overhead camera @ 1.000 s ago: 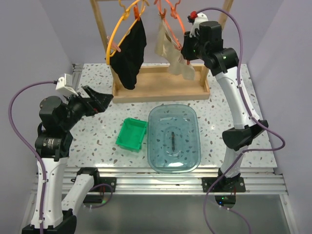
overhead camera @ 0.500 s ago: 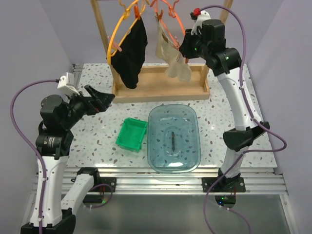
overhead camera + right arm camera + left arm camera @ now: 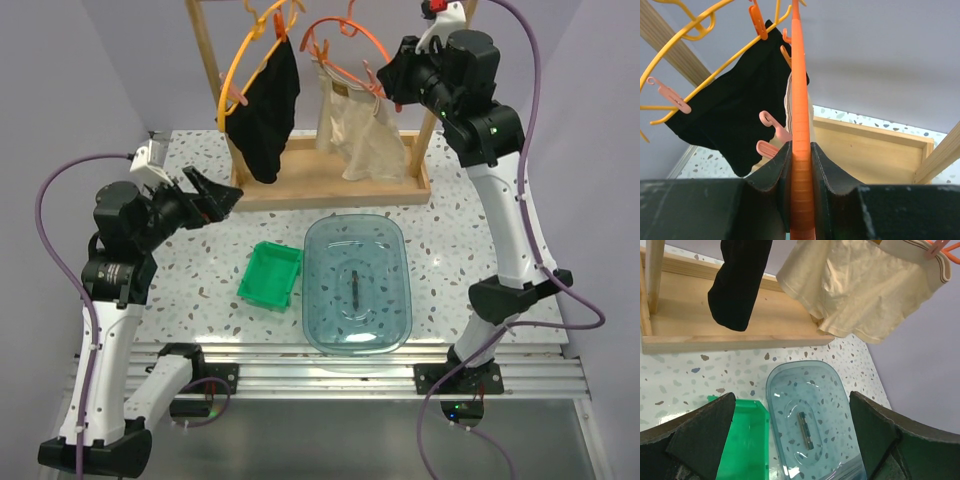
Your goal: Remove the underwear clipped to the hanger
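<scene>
The black underwear [image 3: 265, 115] hangs clipped to a yellow ring hanger [image 3: 238, 75] on the wooden rack [image 3: 330, 180]. The beige underwear [image 3: 362, 135] hangs spread from an orange ring hanger [image 3: 345, 45]. My right gripper [image 3: 388, 78] is shut on the orange hanger's rim [image 3: 801, 150] and holds it tilted up, high at the rack's right. The black garment [image 3: 735, 125] shows behind it in the right wrist view. My left gripper [image 3: 225, 197] is open and empty, low at the left, facing the rack; its view shows the black [image 3: 737, 285] and beige [image 3: 860, 290] garments ahead.
A clear blue tub [image 3: 357, 283] with a small dark bar inside stands at front centre. A green tray [image 3: 270, 274] lies to its left. The rack's base board spans the table's back. Pink clips [image 3: 771, 135] dangle from the hangers.
My right gripper has risen and moved right with the orange hanger, tilting it so the beige underwear spreads wider. My left gripper has barely moved.
</scene>
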Action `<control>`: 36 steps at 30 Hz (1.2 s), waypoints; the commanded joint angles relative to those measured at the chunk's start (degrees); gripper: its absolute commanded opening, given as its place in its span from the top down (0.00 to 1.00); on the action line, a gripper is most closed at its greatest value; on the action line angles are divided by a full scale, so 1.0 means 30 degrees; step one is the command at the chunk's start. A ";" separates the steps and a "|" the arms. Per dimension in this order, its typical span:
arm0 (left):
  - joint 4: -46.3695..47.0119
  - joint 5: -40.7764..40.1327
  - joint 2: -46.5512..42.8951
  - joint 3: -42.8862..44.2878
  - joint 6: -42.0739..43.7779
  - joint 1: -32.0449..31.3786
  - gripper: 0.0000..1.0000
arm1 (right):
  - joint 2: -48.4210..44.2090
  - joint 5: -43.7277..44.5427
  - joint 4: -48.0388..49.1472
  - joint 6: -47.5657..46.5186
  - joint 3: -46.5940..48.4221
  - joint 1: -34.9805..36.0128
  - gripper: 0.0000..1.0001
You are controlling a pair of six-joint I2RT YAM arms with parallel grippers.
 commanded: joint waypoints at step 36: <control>0.1035 0.0191 0.0520 0.0398 0.1296 -0.0647 0.00 | 0.5036 0.1945 -0.3117 -0.1030 0.3877 0.0316 0.53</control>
